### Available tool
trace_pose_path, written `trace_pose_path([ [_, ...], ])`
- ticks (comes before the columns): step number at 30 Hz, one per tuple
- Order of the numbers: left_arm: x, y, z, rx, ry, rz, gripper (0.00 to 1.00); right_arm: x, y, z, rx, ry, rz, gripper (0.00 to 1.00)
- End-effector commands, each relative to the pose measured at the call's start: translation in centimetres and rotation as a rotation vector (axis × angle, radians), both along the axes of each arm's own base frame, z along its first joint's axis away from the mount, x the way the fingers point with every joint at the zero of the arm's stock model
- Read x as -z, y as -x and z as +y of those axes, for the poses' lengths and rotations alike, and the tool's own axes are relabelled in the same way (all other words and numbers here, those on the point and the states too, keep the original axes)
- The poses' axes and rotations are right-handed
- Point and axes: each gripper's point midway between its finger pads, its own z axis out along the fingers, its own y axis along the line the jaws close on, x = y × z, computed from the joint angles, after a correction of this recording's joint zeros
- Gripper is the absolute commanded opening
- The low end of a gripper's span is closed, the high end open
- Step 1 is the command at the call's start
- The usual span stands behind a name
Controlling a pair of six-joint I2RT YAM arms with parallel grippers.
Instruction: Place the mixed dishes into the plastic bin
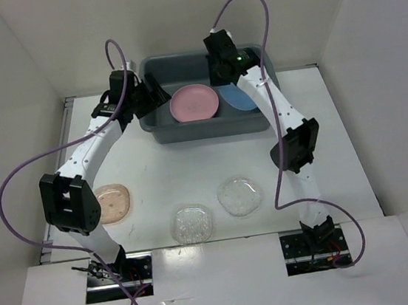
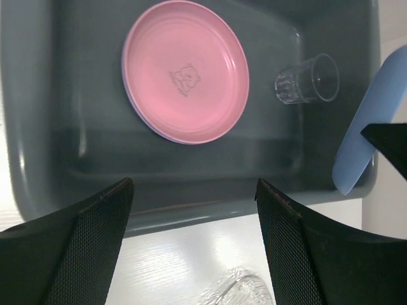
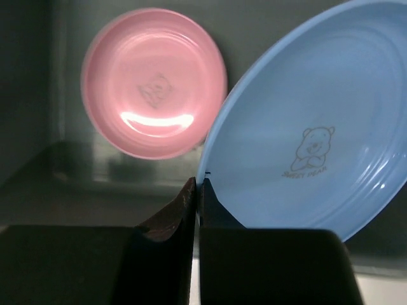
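Three dishes lie outside the plastic bin (image 1: pixel 208 128) on the table (image 1: pixel 337 143): a peach plate (image 1: pixel 112 203) well off its left near corner, and a squarish clear dish (image 1: pixel 192 224) and a round clear dish (image 1: pixel 240 195) in front of its near wall.

Inside the bin, the pink plate (image 2: pixel 184 70) lies flat at mid-floor. Only the left wrist view shows a lilac plate (image 2: pixel 135 105) under it and a clear cup (image 2: pixel 305 79) on its side just beside, long axis along the bin, mouth toward the blue plate (image 3: pixel 305 140).

The blue plate is held above the bin's right part, steeply tilted — nearly edge-on from the left wrist, face-on from the right wrist.

Right gripper (image 3: pixel 197 187): pinched on the blue plate's rim. Its arm crosses above the bin's right end in the top view.

Left gripper (image 2: pixel 194 187): jaws wide, holding nothing, over the bin's left end near the rim.
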Motion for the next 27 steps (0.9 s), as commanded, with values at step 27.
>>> trace_pose_path([
  [27,0.2,3.2,0.7,-0.012,0.019,0.008,0.85,5.6,-6.0,17.4,-0.449,-0.286,-0.159,0.31],
])
